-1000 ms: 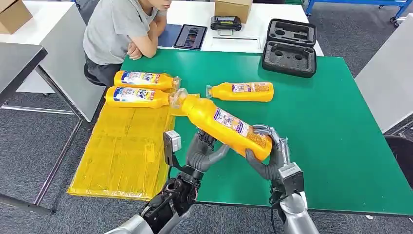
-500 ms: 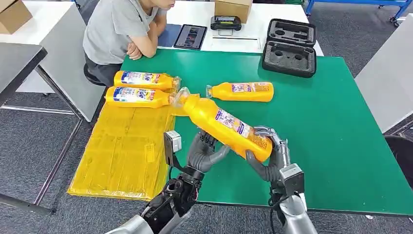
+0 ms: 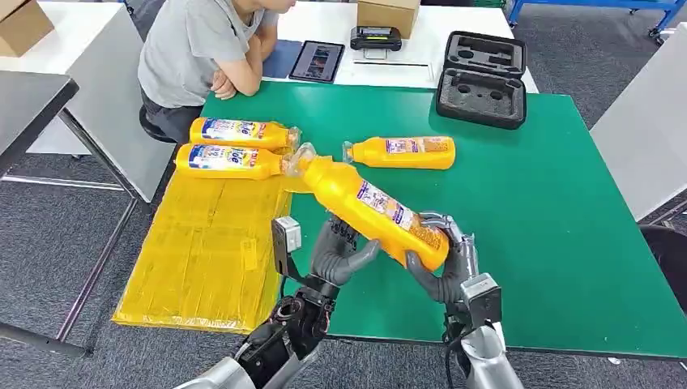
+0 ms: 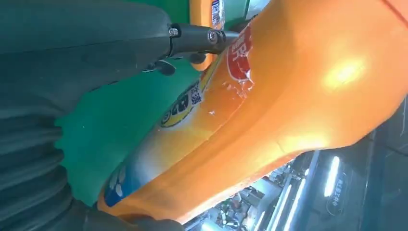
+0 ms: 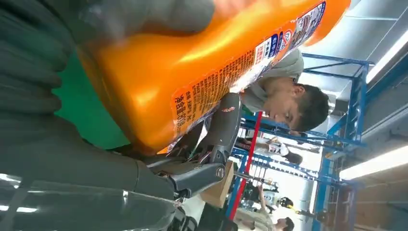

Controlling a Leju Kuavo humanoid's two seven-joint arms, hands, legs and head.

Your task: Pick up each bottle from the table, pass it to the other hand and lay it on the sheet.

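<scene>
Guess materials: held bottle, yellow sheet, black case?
Held bottle: likely glossy plastic, sharp highlights, printed label. Yellow sheet: probably thin plastic film, creased and shiny. Black case: looks like matte moulded foam or plastic, with shaped recesses.

We see two silver arms, each ending in a grey hand: the left hand has a thick grey thumb, darker fingers with small silver screws, and a black wrist joint threaded with dark cables. The right hand looks the same. Each wrist carries a small boxy light-grey camera block, and a ribbed grey cover sits behind each hand.
</scene>
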